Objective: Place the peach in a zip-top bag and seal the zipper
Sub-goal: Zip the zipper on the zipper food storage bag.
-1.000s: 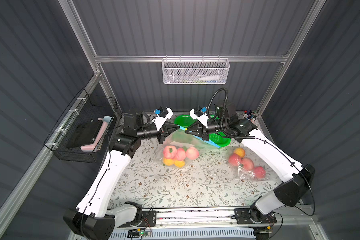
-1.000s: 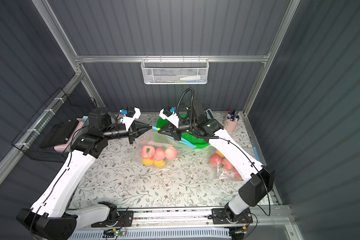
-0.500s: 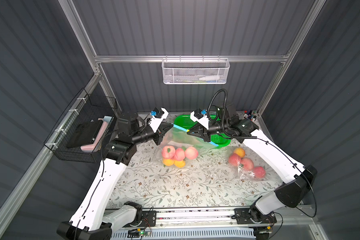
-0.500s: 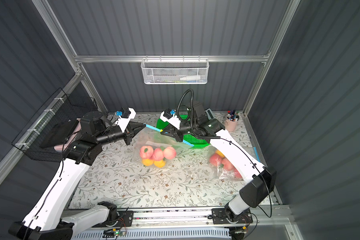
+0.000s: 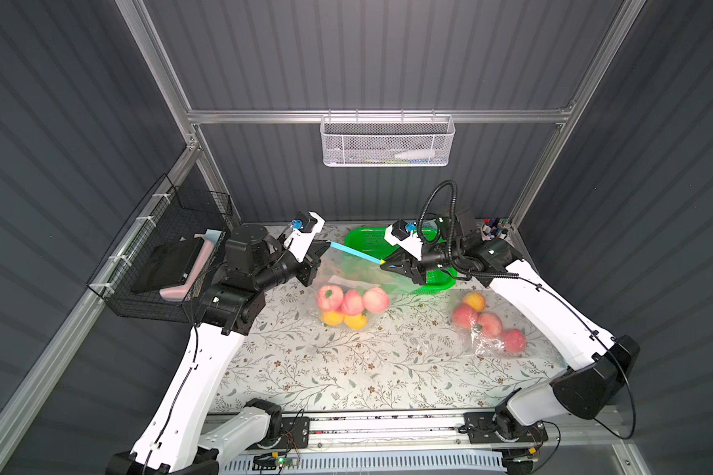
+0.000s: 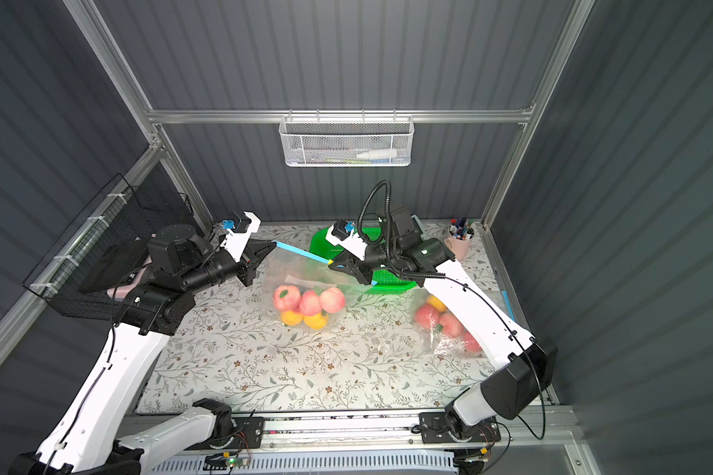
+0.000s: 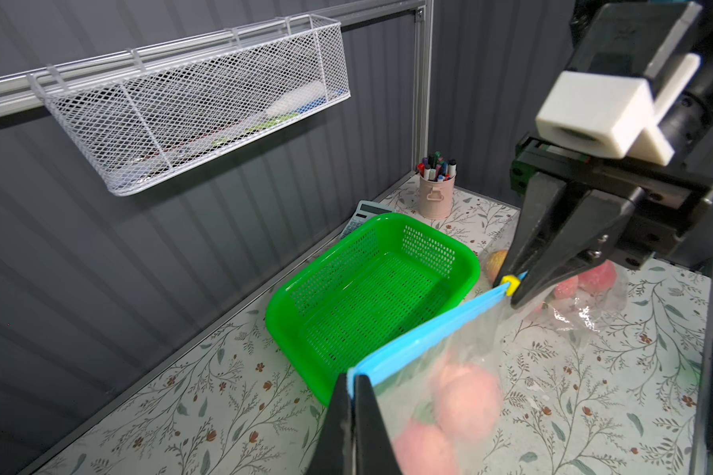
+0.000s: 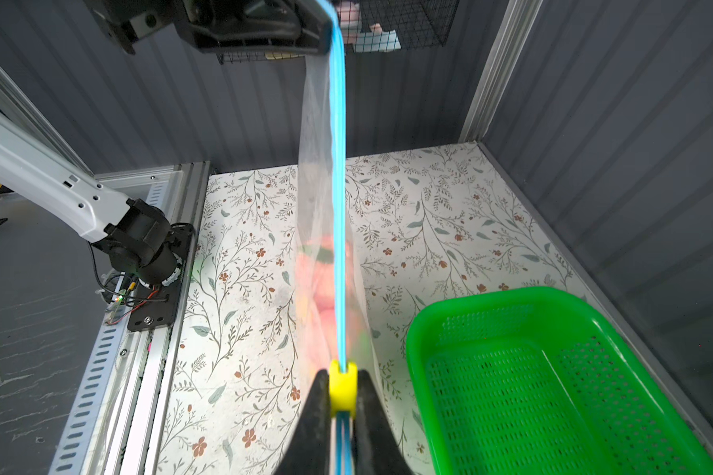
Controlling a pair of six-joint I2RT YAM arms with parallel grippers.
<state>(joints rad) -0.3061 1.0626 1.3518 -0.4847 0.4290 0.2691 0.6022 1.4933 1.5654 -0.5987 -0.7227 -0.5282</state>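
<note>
A zip-top bag [image 5: 346, 273] hangs stretched between two grippers above the floral table [image 5: 346, 370], at the centre of the frame in both top views. The left gripper [image 5: 327, 244], jaws clenched, pinches one end of the blue zipper strip [image 5: 355, 253]. The right gripper [image 5: 384, 264] is clamped on the yellow slider [image 8: 342, 384] partway along the strip, and the strip runs taut and straight between them. The peaches [image 5: 353, 300], pink and red, sit with yellow fruit [image 5: 344, 320] in the bottom of the bag, which reaches the table just below the strip. A green basket [image 5: 365, 240] stands behind the bag, toward the upper centre. A second bag of fruit [image 5: 490, 329] lies on the table at right, well apart.
</note>
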